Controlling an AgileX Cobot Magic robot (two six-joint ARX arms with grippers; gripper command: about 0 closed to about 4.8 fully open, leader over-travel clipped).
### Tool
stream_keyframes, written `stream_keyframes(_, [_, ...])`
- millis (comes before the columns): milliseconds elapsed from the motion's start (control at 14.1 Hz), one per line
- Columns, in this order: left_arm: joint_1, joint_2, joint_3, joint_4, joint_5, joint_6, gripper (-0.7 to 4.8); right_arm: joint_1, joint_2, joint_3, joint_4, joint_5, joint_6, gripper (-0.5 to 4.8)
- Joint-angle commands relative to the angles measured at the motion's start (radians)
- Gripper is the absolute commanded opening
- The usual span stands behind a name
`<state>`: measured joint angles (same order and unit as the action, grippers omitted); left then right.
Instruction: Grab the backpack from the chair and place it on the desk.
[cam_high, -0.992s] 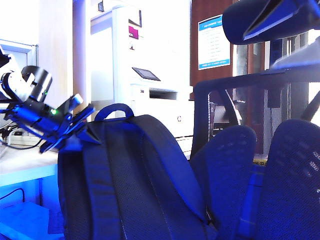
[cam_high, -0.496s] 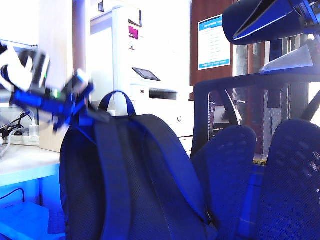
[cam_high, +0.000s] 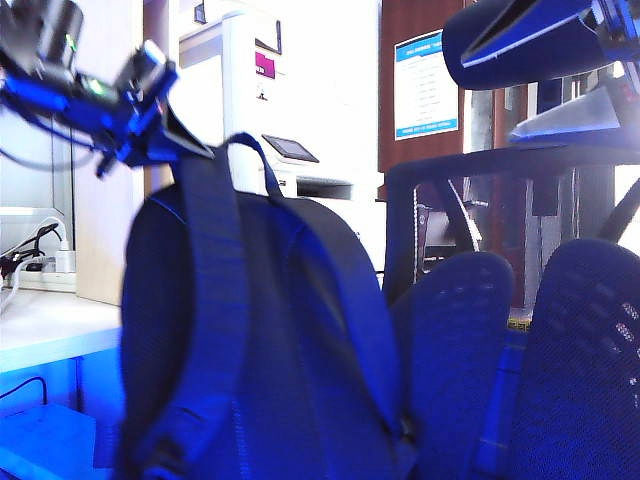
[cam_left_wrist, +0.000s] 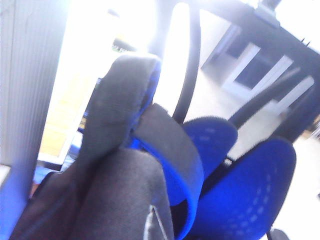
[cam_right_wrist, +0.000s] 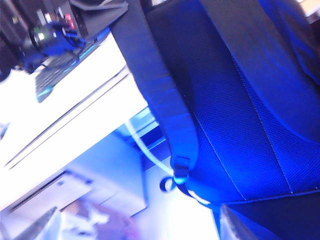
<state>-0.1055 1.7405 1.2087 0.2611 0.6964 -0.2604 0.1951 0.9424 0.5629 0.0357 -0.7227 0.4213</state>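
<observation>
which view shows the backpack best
The exterior view: the backpack hangs nearly whole from the left gripper, beside the chair. The right wrist view shows its mesh back and both straps; the left wrist view, only bunched fabric close up.

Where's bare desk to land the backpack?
Bare patch of desk between the cables by the wall and the backpack, in front of the wood shelf panel. Crowded rightward: chair behind the pack. Left gripper shut on its strap; right gripper open above the chair.
</observation>
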Motion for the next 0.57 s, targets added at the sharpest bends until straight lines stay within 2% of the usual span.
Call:
stream_keyframes(71, [0.006,-0.133,0.022,0.099,-0.043,0.045,-0.06,0.0,-0.003,0.005,0.032,-0.097,-0.002,4.04])
stream_keyframes(213, [0.006,-0.211,0.022,0.099,-0.079,0.051,-0.06,0.0,-0.012,0.005,0.043,-0.151,-0.002,4.04])
stream_keyframes(354, [0.007,-0.294,0.026,0.099,-0.119,0.051,-0.06,0.001,-0.028,0.005,0.045,-0.156,-0.002,4.04])
stream_keyframes(567, [0.008,-0.393,0.104,0.036,-0.136,0.052,-0.06,0.019,-0.042,0.005,0.044,-0.187,0.023,4.04])
